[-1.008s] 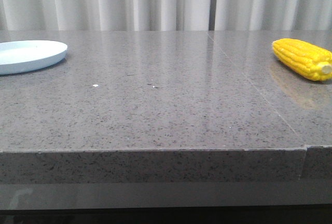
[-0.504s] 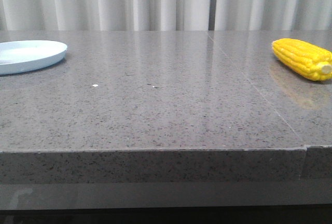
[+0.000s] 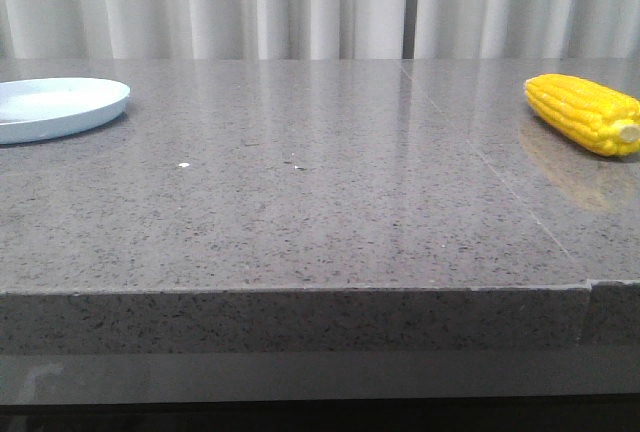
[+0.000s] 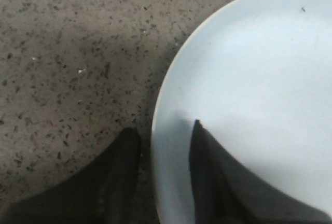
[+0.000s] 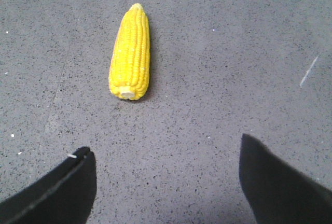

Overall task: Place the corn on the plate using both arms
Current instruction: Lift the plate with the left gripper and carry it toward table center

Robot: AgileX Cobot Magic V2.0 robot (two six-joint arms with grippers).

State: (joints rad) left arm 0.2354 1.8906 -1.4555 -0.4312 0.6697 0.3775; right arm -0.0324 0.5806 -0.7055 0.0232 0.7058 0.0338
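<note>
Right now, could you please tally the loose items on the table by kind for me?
Corn: 1, lying on the table's right side.
Plate: 1, empty, on the left side, its rim between the left gripper's fingers.
Total: 2

Only the finger tips showed: the left gripper (image 4: pixel 165 182) had dark, tapered fingers, seemingly matte black; the right gripper (image 5: pixel 168 185) had broad black wedge-shaped fingers.

A staged test room: bare speckled stone table (image 3: pixel 300 212), white curtains (image 3: pixel 250 2) behind.
</note>
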